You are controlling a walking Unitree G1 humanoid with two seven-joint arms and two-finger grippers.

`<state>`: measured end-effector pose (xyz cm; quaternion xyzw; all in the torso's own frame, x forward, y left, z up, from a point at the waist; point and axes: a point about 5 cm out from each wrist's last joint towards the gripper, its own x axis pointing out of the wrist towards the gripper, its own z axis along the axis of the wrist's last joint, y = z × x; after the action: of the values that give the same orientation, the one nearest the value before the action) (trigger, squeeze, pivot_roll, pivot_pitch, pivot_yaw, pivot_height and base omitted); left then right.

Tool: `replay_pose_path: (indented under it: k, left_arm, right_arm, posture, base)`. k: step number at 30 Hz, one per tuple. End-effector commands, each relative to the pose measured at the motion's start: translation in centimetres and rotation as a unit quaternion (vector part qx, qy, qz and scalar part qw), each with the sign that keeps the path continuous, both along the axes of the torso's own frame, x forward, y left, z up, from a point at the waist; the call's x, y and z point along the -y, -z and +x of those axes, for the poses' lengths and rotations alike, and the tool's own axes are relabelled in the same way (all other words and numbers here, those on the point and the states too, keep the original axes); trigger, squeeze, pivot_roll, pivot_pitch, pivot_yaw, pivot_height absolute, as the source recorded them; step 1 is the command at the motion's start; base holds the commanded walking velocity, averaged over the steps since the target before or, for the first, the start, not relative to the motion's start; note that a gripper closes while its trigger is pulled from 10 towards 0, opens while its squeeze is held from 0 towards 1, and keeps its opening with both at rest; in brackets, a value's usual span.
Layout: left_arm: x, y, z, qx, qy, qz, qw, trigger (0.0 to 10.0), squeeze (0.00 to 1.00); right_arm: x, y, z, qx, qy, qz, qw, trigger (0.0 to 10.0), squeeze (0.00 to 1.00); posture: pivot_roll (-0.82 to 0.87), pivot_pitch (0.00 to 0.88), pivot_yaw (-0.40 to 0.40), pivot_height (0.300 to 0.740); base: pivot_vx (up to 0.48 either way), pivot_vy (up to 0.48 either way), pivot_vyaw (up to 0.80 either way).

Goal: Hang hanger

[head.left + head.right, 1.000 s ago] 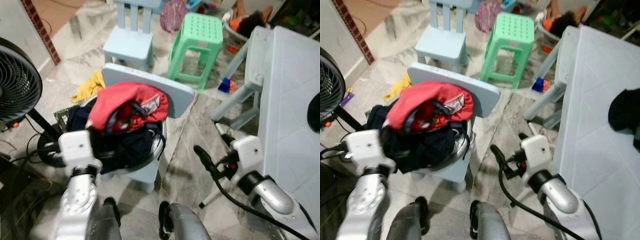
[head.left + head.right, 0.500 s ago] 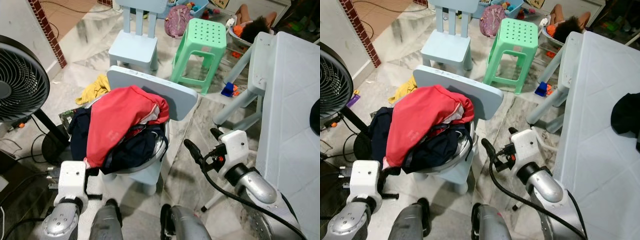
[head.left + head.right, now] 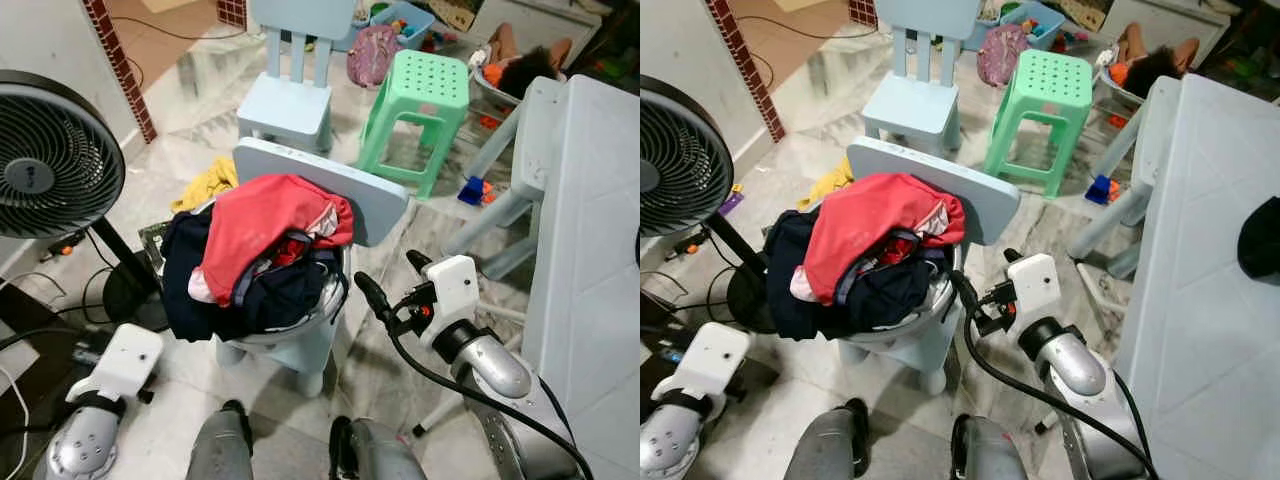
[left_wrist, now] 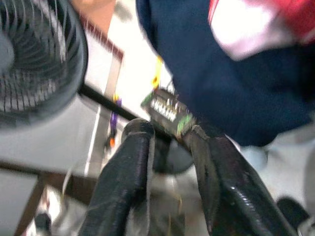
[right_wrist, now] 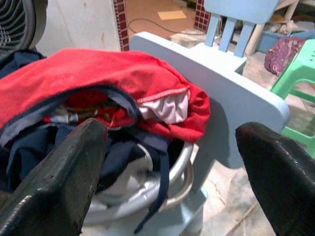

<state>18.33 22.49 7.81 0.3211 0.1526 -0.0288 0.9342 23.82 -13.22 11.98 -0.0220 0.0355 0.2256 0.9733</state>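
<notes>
two pale blue chairs [image 3: 290,95] [image 3: 330,190], one green stool [image 3: 425,95], one fan [image 3: 50,150]

Red cloth garment [image 3: 268,222], soft, matt, beside the right pincer; navy cloth [image 3: 195,280] beneath it, matt. Silvery metal basin [image 5: 167,183], smooth, glossy. Pale blue plastic chair [image 3: 385,200], smooth, satin. Green plastic stool [image 3: 425,90], perforated top. Marble-patterned floor tiles [image 3: 385,365], polished, below the pincer.

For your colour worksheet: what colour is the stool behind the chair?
Green stool, clearest in the right eye view.
</notes>
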Motion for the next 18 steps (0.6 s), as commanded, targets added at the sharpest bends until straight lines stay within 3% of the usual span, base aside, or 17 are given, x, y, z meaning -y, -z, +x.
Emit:
replay_pose_path:
  k: [1,2,3,7,10,18]
  left_arm:
    - [0.5,-0.1,0.4,0.004,0.032,0.001,0.999,10.0,1.00]
    - [0.5,-0.1,0.6,0.006,0.037,0.000,0.999,10.0,1.00]
    - [1.5,-0.3,1.2,0.007,0.079,-0.001,0.997,10.0,1.00]
    - [2.4,-0.4,1.4,0.003,0.114,-0.004,0.993,10.0,1.00]
    - [3.6,0.5,0.9,-0.034,0.180,0.003,0.983,10.0,1.00]
    - [3.7,1.5,1.5,-0.070,0.211,-0.009,0.975,10.0,1.00]
  right_arm:
    - [0.1,0.3,0.2,-0.001,0.005,-0.003,1.000,10.0,0.00]
    - [0.0,0.4,0.2,-0.001,0.005,-0.003,1.000,10.0,0.00]
    - [-0.1,0.4,0.3,0.001,0.006,-0.002,1.000,10.0,0.00]
    - [-0.2,0.5,0.4,0.002,0.006,-0.001,1.000,10.0,0.00]
    - [-0.4,0.6,0.7,0.006,0.007,0.002,1.000,10.0,0.00]
    - [-0.7,0.6,0.8,0.008,0.005,0.005,1.000,10.0,0.00]
  posture:
    - [0.07,0.153,-0.052,0.740]
    - [0.07,0.153,-0.052,0.740]
    - [0.08,0.149,-0.047,0.740]
    - [0.08,0.146,-0.044,0.740]
    - [0.08,0.143,-0.037,0.740]
    - [0.09,0.145,-0.038,0.740]
  base:
    - [0.000,0.000,0.00]
    - [0.000,0.000,0.00]
    - [0.000,0.000,0.00]
    - [0.000,0.000,0.00]
    - [0.000,0.000,0.00]
    - [0.000,0.000,0.00]
